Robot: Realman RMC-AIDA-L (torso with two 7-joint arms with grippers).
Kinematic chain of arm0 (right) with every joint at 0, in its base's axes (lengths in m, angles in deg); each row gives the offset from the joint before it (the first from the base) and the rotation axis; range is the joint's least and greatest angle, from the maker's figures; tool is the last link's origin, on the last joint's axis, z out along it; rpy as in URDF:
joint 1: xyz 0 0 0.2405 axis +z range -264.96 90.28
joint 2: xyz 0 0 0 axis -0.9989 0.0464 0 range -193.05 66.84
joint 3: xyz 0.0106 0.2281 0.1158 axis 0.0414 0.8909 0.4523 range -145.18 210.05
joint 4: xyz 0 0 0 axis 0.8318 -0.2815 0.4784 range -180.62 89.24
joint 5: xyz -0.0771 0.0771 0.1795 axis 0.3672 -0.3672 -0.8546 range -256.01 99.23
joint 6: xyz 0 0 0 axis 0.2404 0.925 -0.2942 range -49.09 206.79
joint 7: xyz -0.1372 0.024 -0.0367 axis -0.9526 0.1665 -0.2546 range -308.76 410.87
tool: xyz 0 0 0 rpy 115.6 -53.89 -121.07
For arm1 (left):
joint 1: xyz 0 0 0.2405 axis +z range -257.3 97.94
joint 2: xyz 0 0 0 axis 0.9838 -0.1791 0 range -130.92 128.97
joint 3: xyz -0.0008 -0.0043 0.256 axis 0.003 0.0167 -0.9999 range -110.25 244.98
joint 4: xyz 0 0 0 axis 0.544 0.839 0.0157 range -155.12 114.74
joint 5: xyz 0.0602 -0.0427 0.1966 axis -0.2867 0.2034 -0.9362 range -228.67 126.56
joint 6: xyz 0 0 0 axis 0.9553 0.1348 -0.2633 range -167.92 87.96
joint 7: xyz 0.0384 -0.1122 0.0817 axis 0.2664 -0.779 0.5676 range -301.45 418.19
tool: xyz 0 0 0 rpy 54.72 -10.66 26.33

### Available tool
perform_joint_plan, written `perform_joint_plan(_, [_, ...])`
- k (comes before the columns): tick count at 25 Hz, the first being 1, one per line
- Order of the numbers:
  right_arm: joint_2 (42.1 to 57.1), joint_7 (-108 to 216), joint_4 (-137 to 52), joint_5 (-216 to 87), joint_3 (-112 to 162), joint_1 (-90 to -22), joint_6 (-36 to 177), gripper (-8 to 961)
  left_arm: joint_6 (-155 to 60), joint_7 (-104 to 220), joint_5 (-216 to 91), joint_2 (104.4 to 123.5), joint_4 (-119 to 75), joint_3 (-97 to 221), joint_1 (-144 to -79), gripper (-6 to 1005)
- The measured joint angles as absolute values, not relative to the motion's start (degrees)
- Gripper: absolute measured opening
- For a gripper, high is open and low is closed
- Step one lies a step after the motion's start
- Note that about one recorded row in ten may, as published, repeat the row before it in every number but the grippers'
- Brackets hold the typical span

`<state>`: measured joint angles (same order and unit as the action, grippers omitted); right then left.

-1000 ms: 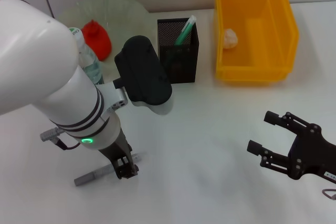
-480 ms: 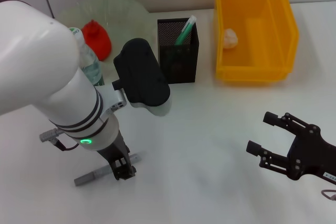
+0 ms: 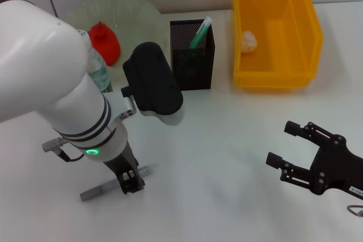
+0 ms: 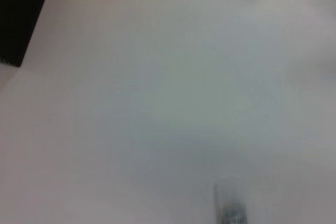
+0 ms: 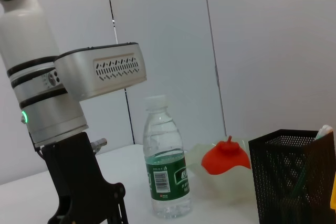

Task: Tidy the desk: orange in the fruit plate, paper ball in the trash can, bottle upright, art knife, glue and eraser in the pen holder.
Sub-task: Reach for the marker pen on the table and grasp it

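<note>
Left hand [image 3: 131,184] is lowered onto the table [image 3: 215,157], straddling the grey art knife [image 3: 108,184], which lies flat beneath it. Right hand [image 3: 290,152] hovers well apart, fingers spread.

Open desk [image 3: 227,157] lies between both arms. The pen holder [image 3: 193,55], bottle [image 5: 167,163] and yellow bin [image 3: 275,32] crowd the far side.
</note>
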<state>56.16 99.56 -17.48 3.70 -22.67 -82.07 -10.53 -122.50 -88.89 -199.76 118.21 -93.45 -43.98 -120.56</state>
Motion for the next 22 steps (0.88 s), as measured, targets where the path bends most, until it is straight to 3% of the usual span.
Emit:
perform_joint_plan(4, [56.16, 99.57, -17.54, 3.7, -22.73, -82.07, -10.53, 820, -122.5, -88.86, -199.76, 118.21, -92.91, -44.0, -120.95, 418])
perform_joint_plan(6, [56.16, 99.57, -17.58, 3.7, -22.75, -82.07, -10.53, 820, -122.5, -88.85, -199.76, 118.21, -92.88, -44.06, -120.98, 320])
perform_joint_plan(22, [56.12, 99.57, -18.79, 3.69, -22.76, -81.52, -10.53, 820, -122.47, -88.43, -199.76, 118.21, -91.97, -44.34, -121.55, 313])
